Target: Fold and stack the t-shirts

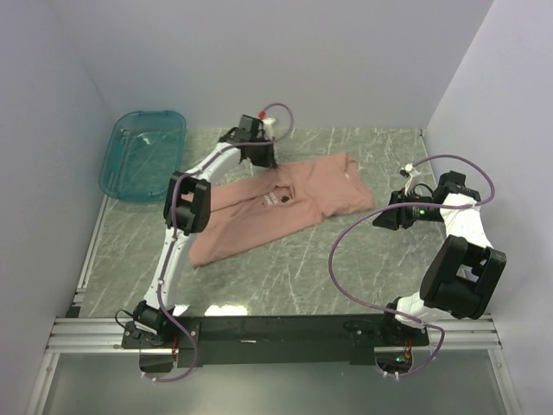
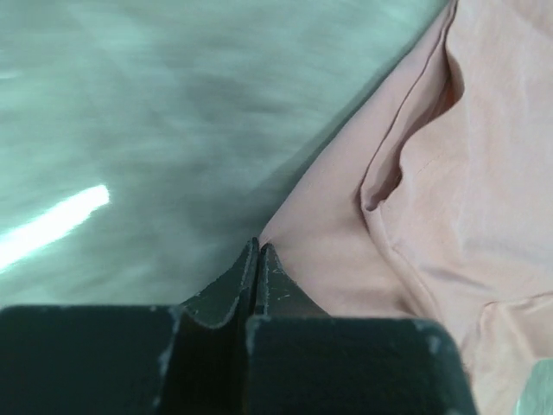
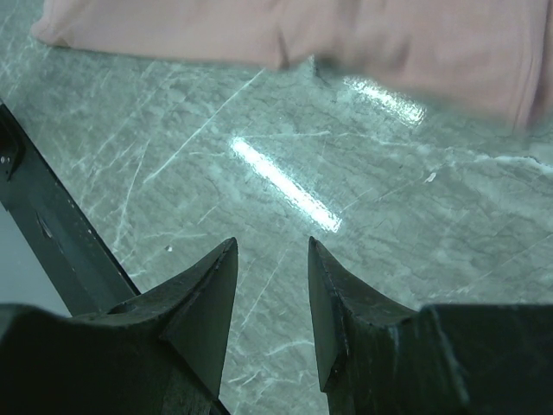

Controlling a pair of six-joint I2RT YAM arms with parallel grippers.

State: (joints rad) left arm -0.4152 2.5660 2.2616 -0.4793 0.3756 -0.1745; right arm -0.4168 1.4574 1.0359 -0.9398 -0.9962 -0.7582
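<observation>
**T-shirt.** One dusty-pink, short-sleeved t-shirt (image 1: 285,207) lies on the grey marble table (image 1: 302,277). It is spread unevenly and rumpled, on a diagonal. Its long end reaches toward the left arm's base and its wider end points toward the right claw (image 1: 380,219). In the left wrist view the fabric (image 2: 449,216) shows a stitched seam and several soft folds.

**Markings.** A small white and black print (image 1: 278,198) sits on the chest, just nearer the arm bases than the left claw (image 1: 259,158). A small white patch lies near the shirt's far corner. No writing can be read at this resolution.

**Left claw.** The left claw (image 2: 259,246) is at the shirt's far edge. Its jaws are pressed together with no visible gap. The cloth edge runs straight into the fingertips, which pinch it. Bare table lies to the left of the tips and pink cloth fills the space to their right. This view is motion-blurred.

**Right claw.** The right claw (image 3: 272,246) hangs over bare marble, apart from the shirt. Its jaws stand partly apart with nothing between them. The shirt's edge (image 3: 216,30) lies well ahead of the fingertips, across the top of that view.

**Other items.** A translucent teal bin (image 1: 143,160) rests at the far left corner, left of the left claw and well apart from the shirt.
</observation>
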